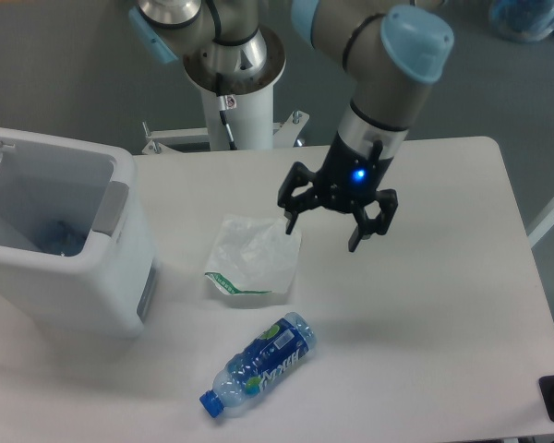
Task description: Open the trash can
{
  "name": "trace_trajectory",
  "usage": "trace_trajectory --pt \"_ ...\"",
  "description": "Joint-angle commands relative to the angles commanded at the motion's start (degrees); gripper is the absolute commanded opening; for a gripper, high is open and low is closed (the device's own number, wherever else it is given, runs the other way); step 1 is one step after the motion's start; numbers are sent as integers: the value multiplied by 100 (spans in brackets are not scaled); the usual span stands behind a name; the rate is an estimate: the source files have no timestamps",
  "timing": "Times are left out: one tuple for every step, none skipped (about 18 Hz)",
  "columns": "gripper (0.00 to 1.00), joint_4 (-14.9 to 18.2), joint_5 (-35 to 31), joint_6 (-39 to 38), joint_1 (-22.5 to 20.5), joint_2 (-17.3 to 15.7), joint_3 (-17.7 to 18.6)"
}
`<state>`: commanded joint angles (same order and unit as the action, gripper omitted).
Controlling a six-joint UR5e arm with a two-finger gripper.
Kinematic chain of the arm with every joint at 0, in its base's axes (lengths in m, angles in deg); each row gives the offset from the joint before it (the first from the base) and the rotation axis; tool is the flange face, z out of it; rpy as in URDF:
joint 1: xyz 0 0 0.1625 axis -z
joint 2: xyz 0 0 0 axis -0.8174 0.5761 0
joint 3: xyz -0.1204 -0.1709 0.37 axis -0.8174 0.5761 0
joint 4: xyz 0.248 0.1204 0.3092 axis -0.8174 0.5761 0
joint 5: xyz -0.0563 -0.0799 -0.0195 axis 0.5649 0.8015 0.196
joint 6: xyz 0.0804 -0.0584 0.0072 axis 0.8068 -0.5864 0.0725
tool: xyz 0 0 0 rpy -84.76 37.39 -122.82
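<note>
Black two-finger claw [323, 224] hangs released above the white table [425, 314], fingers spread, gripping nothing. Just beside its left fingertip lies a crumpled white wrapper [252, 258]; nearer the front edge rests a clear plastic bottle with blue label [258, 364]. Far left stands the boxy white plastic trash can [63, 245], lid up, interior exposed.

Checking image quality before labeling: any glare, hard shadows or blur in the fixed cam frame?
Fixed camera: lighting soft and even, no blown-out glare on the table. Faint diffuse shadows lie under the gripper and beside the trash can. The bottle and wrapper are reasonably sharp, with mild overall softness. The blue light on the wrist glows without flaring.
</note>
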<state>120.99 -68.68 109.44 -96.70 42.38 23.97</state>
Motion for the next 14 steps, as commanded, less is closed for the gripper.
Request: trace_trajectory --pt "100 -9 -203 87 -9 26 -9" --pt "100 -18 -275 210 -9 96 -17" --pt "100 -18 -284 420 -17 132 -26" --pt "100 -26 -302 701 -44 184 -26" --pt "100 -96 -328 1017 -131 228 -9" --pt "100 -227 -337 1359 -210 281 26" --pt "100 -350 -372 1693 -281 316 61" --pt "100 -421 -398 2010 -351 325 105" --pt "100 -422 -399 2352 -395 334 123" --pt "100 -422 -399 2669 -396 343 132" --pt "100 -422 -399 2916 -396 343 141" --pt "100 -422 -399 3058 -404 343 141" --pt "100 -422 -399 3111 -404 343 141" --pt "100 -422 -407 3103 -404 343 141"
